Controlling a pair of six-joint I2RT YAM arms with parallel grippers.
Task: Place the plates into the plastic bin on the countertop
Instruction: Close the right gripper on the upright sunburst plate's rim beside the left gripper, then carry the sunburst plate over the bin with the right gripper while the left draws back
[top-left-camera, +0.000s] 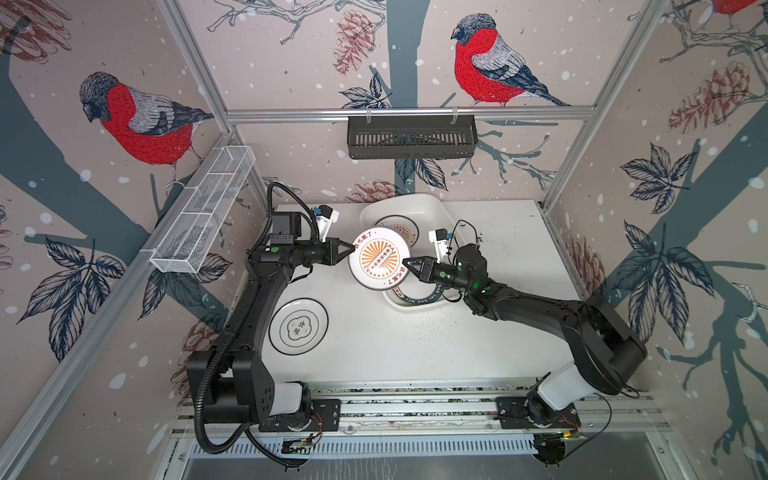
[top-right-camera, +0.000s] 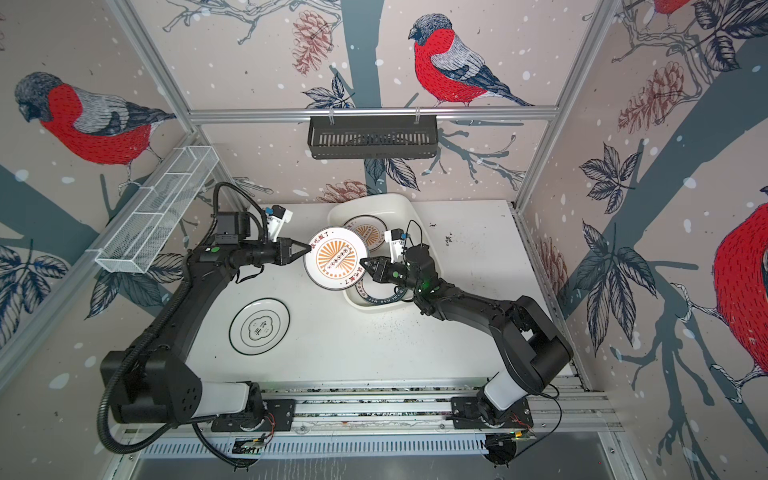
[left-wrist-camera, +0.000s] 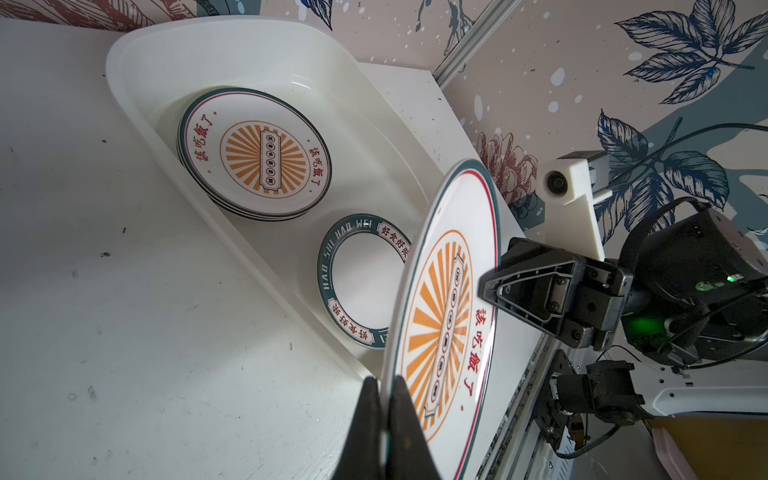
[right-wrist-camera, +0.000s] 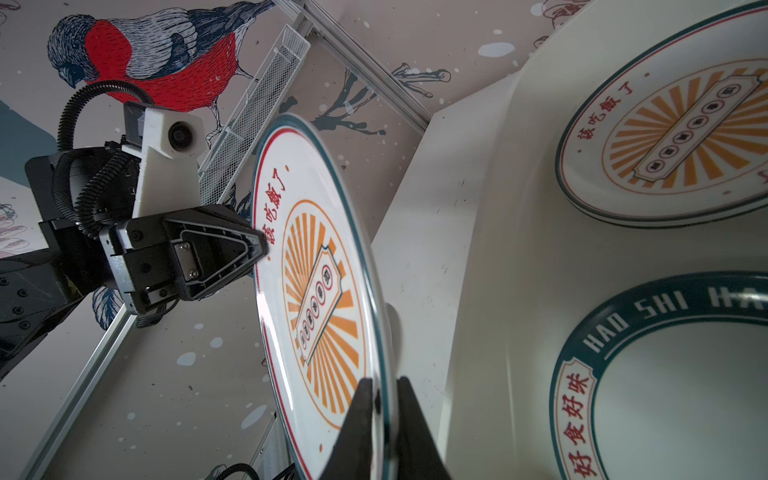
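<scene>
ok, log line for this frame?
left end effector: shut on sunburst plate rim | right end effector: shut on opposite rim | plate: raised over plastic bin wall | outside bin: emblem plate on countertop

The plate (top-left-camera: 379, 257) between the left pincer (top-left-camera: 352, 248) and the right pincer (top-left-camera: 405, 263) is glossy glazed white. Both pincers look matt black plastic. Under them, the bin (top-left-camera: 415, 200) is smooth cream plastic and the surface (top-left-camera: 395, 345) matt, speckled white.
</scene>
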